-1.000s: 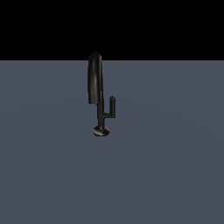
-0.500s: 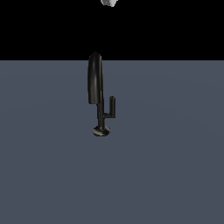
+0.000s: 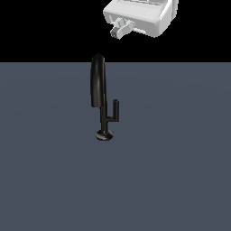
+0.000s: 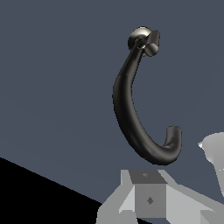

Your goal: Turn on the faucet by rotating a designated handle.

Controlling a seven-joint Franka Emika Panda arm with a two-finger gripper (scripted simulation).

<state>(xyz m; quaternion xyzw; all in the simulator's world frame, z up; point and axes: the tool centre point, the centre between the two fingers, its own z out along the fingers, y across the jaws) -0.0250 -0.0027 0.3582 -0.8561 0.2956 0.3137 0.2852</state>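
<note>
Upright on the grey surface (image 3: pixel 180 180), the faucet (image 3: pixel 98 85) carries its small handle (image 3: pixel 116 108) beside the stem; the claw (image 3: pixel 119 30) hovers well above, its state impossible to tell. Descending off-line risks striking the thick spout instead.

The white gripper (image 3: pixel 121 30) hangs high above the faucet (image 3: pixel 103 97), a little toward the exterior view's right of its spout, touching nothing. Only the lower part of the hand shows. One pale finger (image 3: pixel 122 28) pokes out; whether the fingers stand apart or together cannot be told.
</note>
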